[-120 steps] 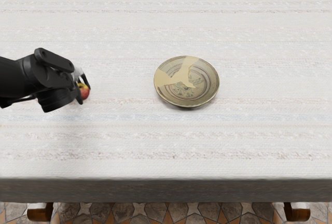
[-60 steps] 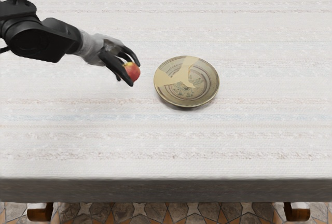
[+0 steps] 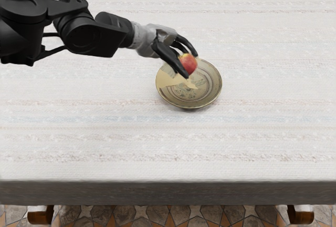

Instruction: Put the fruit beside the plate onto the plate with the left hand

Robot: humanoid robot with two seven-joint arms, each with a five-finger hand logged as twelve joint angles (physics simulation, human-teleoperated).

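Since the prior frame, left hand [image 3: 169, 51] carried fruit [image 3: 188, 63] over the plate [image 3: 211, 93].
Fingers [image 3: 174, 62] clamped the fruit; release near the rim risked rolling it off.

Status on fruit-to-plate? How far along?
Done: the fruit is off the table, gripped in the left hand. In hand: it hangs over the plate, above its far part, not yet set down. Left: lower it, release it onto the plate, withdraw the arm.
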